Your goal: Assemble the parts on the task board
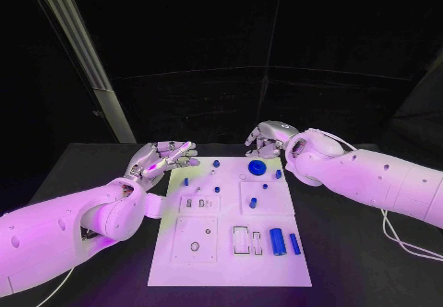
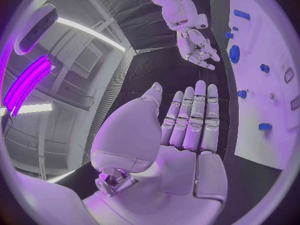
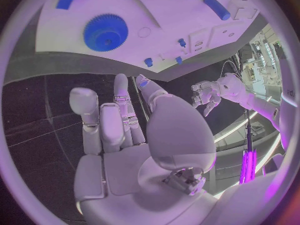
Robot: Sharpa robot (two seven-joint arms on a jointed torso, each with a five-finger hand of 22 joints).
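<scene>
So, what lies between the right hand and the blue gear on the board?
Nothing: in the head view, only bare black table and board edge separate the right hand from the gear.

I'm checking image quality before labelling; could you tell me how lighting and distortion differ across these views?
Head view: violet light washes the task board, edges straight. Left wrist view: fisheye curves the board's edge beside the left hand. Right wrist view: same bending, blue gear sharp.
</scene>
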